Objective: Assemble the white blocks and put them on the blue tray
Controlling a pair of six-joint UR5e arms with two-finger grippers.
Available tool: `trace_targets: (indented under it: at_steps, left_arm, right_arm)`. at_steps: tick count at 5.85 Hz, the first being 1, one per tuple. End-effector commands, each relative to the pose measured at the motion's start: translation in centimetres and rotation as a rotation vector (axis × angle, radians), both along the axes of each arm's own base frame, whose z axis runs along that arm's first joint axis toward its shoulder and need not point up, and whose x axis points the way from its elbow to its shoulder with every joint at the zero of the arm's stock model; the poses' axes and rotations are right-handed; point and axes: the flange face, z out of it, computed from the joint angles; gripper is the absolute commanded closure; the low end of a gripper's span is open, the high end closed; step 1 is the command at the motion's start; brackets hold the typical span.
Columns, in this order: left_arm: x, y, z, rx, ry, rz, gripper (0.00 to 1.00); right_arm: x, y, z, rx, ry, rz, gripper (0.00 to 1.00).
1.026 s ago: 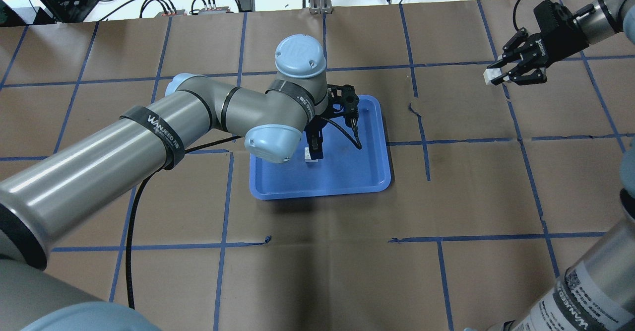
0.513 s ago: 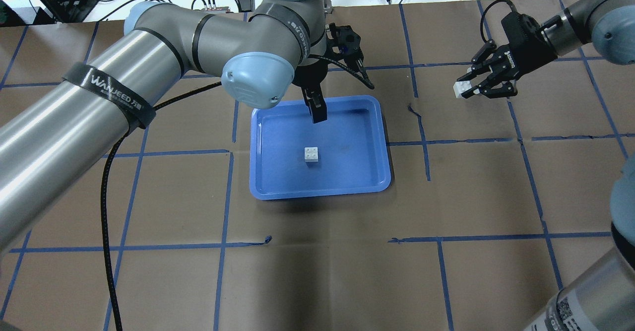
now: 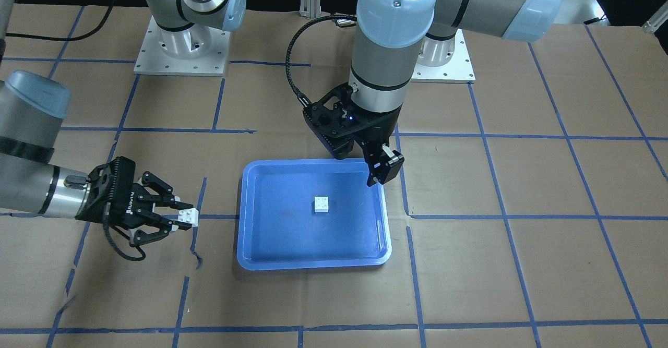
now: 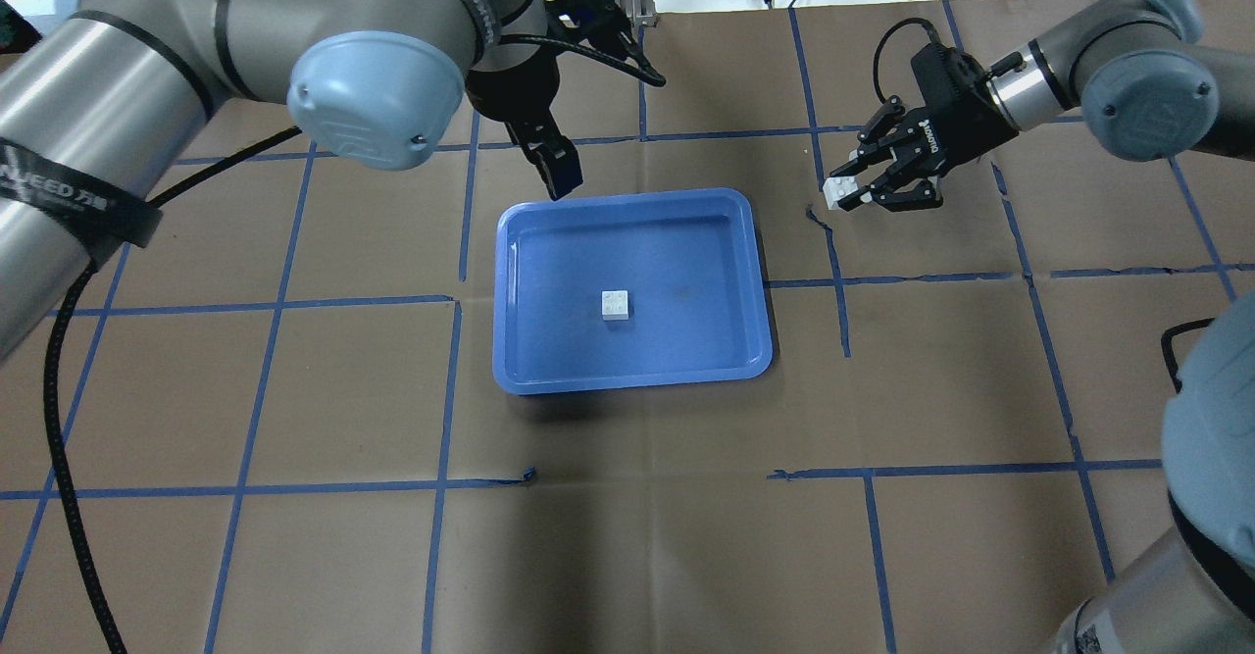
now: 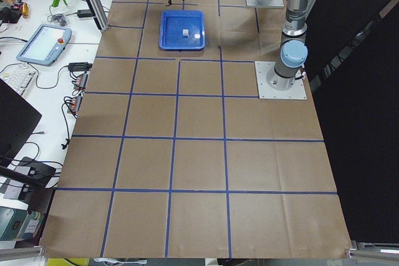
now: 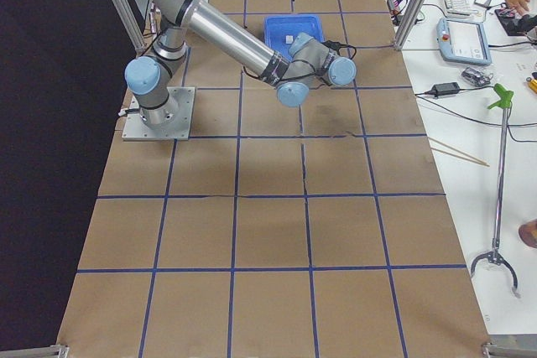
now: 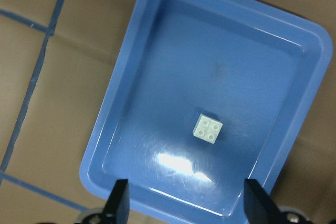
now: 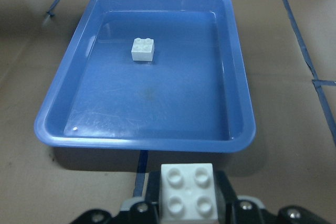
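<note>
Now right gripper (image 4: 851, 193) clamps one white block (image 4: 836, 190); other white block (image 4: 616, 305) ahead, inside blue tray (image 4: 686, 262). Left gripper (image 4: 559, 169) wide, empty. Next, likely: align studs, press down.

A: Where is the first white block (image 4: 616, 305)?
B: Studs up, near the middle of the glossy blue tray (image 4: 637, 380), which lies flat on the surface (image 4: 627, 536).
A: And the second white block (image 4: 836, 191)?
B: Pinched in the right hand (image 4: 843, 193), beside the tray and apart from it.
</note>
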Motion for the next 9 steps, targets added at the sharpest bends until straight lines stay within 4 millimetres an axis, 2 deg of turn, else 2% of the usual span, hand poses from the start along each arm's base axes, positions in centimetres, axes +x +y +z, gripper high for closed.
trace_targets:
  at_steps: [1, 2, 3, 4, 5, 6, 7, 9]
  left_arm:
    - [6.0, 1.2, 4.2, -0.070, 0.032, 0.322, 0.07]
    - [8.6, 2.6, 6.0, -0.058, 0.029, 0.400, 0.02]
    - [9.3, 4.4, 7.8, -0.048, 0.035, 0.513, 0.01]
    - [9.8, 4.4, 7.7, -0.034, 0.057, 0.640, 0.01]
    - [10.9, 4.0, 7.7, -0.031, 0.058, 0.676, 0.01]
    - [11.1, 4.4, 8.5, -0.050, 0.060, 0.757, 0.01]
    - [11.1, 4.3, 9.3, -0.065, 0.085, 0.932, 0.01]
    - [11.3, 5.7, 10.1, -0.023, 0.065, 0.967, 0.01]
  right_arm:
    - [7.4, 1.7, -2.3, -0.026, 0.039, -0.020, 0.63]
    - [10.9, 2.6, -3.0, -0.036, 0.055, -0.071, 0.63]
    - [13.6, 3.7, -3.4, -0.025, 0.058, -0.114, 0.63]
    - [16.0, 4.9, -3.7, -0.017, 0.056, -0.144, 0.63]
    - [17.9, 5.7, -4.4, 0.002, 0.055, -0.185, 0.63]
    - [19.3, 6.5, -5.9, 0.003, 0.051, -0.198, 0.63]
    - [19.4, 6.7, -7.5, -0.007, 0.048, -0.197, 0.63]
    - [19.6, 6.9, -8.5, -0.009, 0.049, -0.192, 0.63]
